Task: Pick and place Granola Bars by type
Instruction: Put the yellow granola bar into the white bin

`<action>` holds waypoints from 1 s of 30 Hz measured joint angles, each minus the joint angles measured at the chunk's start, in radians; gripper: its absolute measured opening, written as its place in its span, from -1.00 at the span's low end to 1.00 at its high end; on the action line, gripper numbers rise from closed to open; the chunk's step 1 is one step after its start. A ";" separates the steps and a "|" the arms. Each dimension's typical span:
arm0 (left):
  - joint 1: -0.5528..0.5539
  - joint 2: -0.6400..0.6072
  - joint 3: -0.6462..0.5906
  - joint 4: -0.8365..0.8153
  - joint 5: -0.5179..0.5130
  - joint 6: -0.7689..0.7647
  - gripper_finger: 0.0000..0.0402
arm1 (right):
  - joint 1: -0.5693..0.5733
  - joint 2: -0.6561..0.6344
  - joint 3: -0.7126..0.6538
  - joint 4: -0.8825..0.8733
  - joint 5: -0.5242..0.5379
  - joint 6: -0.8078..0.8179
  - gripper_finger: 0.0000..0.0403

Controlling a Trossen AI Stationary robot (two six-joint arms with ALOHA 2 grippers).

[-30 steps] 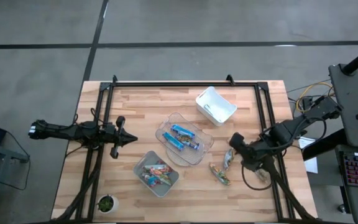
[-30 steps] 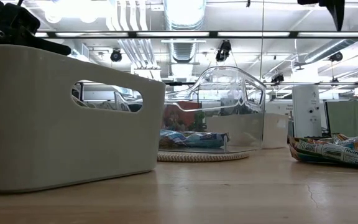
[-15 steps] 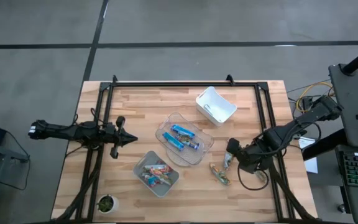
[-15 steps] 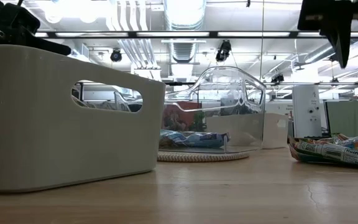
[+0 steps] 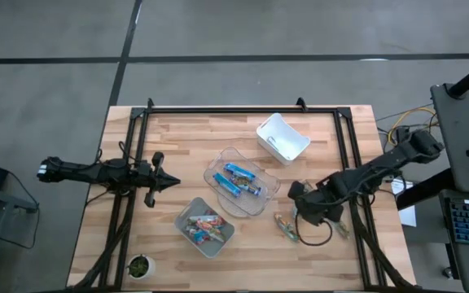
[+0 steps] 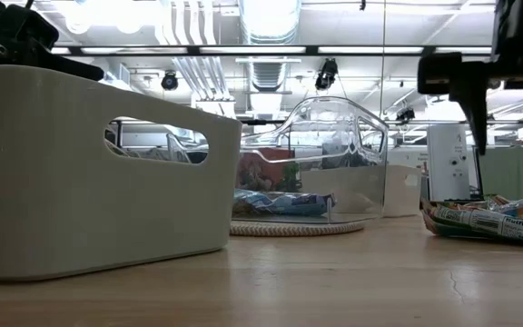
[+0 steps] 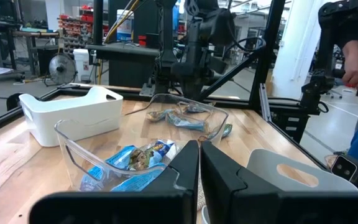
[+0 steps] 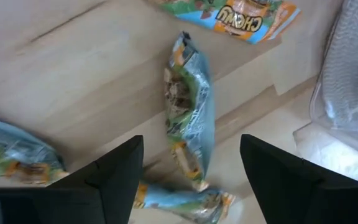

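You get even, bright overhead light on the wooden table (image 5: 186,146), with only faint shadows. In the low view, ceiling lamps (image 6: 107,14) glare at upper left, and the near grey bin (image 6: 98,173) looks soft. The right wrist view blurs at its bottom edge.

Compared with a second ago, the right gripper (image 5: 297,195) is seen shifted toward the clear bin (image 5: 240,182), from a spot beside the table's right rail to directly over the loose greenish-brown bars (image 5: 287,226) lying just beside that bin. In the low view it is found lower than before, its dark fingers (image 6: 473,100) now reaching down toward the bars (image 6: 488,221). Its fingers (image 8: 114,177) are held slightly wider apart, straddling one bar (image 8: 190,118) in the right wrist view.
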 joint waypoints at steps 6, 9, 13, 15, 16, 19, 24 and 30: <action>0.000 0.000 0.000 0.000 0.000 0.000 -1.00 | -0.018 0.051 -0.002 0.067 -0.008 -0.032 0.26; 0.000 0.000 0.000 0.000 0.000 0.000 -1.00 | -0.028 0.058 -0.017 0.096 -0.008 -0.034 0.27; 0.000 0.000 0.000 0.000 0.000 0.000 -1.00 | -0.043 0.039 -0.064 0.134 -0.010 -0.039 0.28; 0.000 0.000 0.000 0.000 0.000 0.000 -1.00 | -0.053 0.026 -0.085 0.140 -0.012 -0.047 0.28; 0.000 0.000 0.000 0.000 0.000 0.000 -1.00 | -0.058 0.023 -0.093 0.143 -0.017 -0.048 0.28; 0.000 0.000 0.000 0.000 0.000 0.000 -1.00 | -0.074 0.021 -0.105 0.151 -0.033 -0.052 0.26; 0.000 0.000 0.000 0.000 0.000 0.000 -1.00 | -0.100 0.028 -0.119 0.163 -0.037 -0.078 0.23; 0.000 0.000 0.000 0.000 0.000 0.000 -1.00 | -0.116 0.029 -0.142 0.193 -0.058 -0.077 0.22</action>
